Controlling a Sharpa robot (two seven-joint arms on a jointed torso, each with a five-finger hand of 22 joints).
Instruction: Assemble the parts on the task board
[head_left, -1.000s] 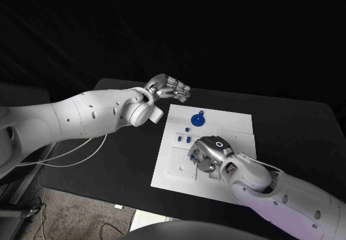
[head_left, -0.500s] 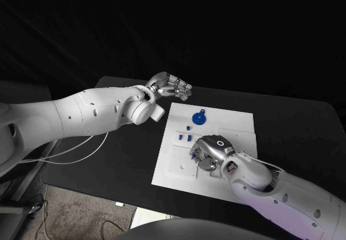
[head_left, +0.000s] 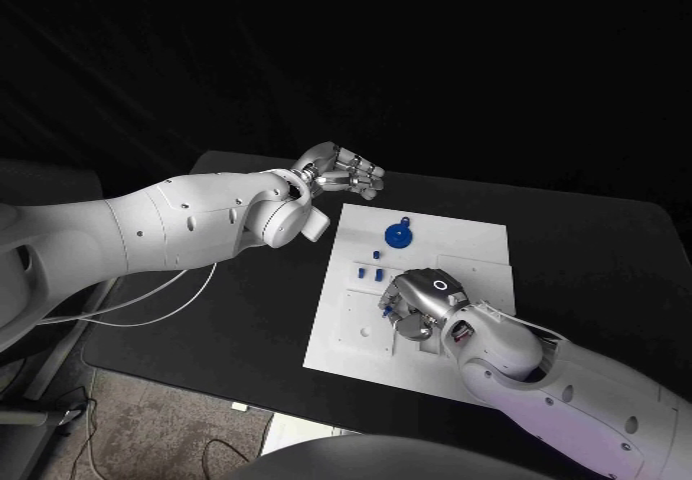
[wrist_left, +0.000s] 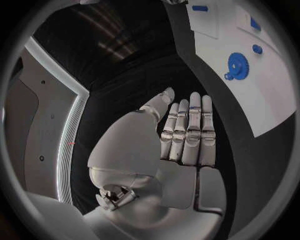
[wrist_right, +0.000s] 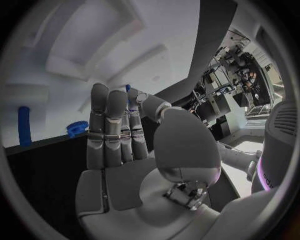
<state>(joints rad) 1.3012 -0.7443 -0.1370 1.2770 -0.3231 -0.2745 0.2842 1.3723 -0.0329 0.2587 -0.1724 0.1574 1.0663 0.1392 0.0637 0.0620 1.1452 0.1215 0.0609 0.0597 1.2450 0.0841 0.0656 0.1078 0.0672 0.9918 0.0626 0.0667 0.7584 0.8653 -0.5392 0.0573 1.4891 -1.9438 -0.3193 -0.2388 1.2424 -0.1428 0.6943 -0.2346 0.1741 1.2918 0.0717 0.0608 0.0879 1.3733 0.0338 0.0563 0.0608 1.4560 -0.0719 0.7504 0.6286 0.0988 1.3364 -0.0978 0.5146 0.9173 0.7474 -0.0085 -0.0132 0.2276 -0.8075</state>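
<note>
Since a second ago little differs: the right hand stays low over the middle of the white rectangular task board, shifted only slightly, fingers curled in toward the thumb; a small blue part shows at its fingertips, whether pinched I cannot tell. The left hand still hovers beyond the board's far left corner, fingers together, holding nothing. The blue round gear-like part lies flat near the board's far edge, its small tab pointing toward that edge.

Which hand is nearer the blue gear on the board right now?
Roughly even. The left hand hovers off the task board, beyond its far corner; the right hand is over the board, nearer the robot than the blue gear.
</note>
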